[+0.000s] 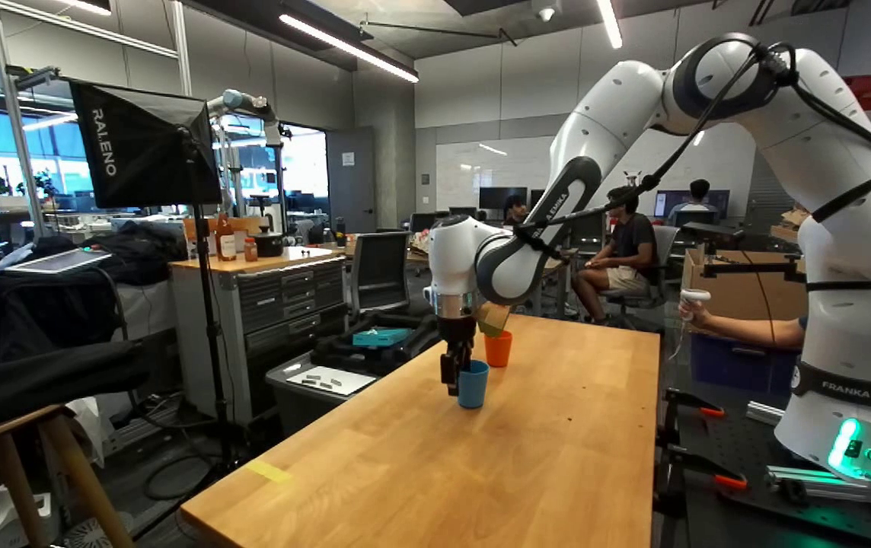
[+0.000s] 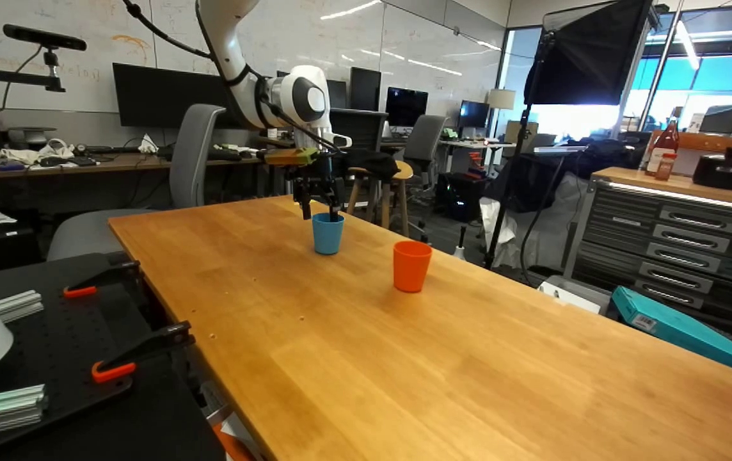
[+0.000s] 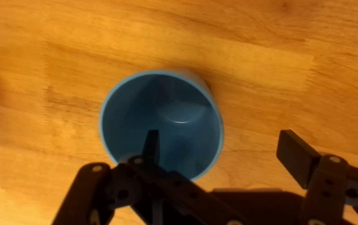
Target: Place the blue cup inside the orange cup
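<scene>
Two fingers (image 3: 296,157) are being held wide apart, nothing being gripped by the jaws. One is being held over or inside the mouth of the blue cup (image 3: 163,114), the other beyond its wall; the cup is standing upright on the table (image 2: 500,378). With uneven closing, tipping or sliding is being risked, the wall perhaps being met by one finger first. Farther off, the orange cup (image 2: 411,267) is standing upright; jamming at its rim is being invited by any tilted lowering, sizes looking alike.
</scene>
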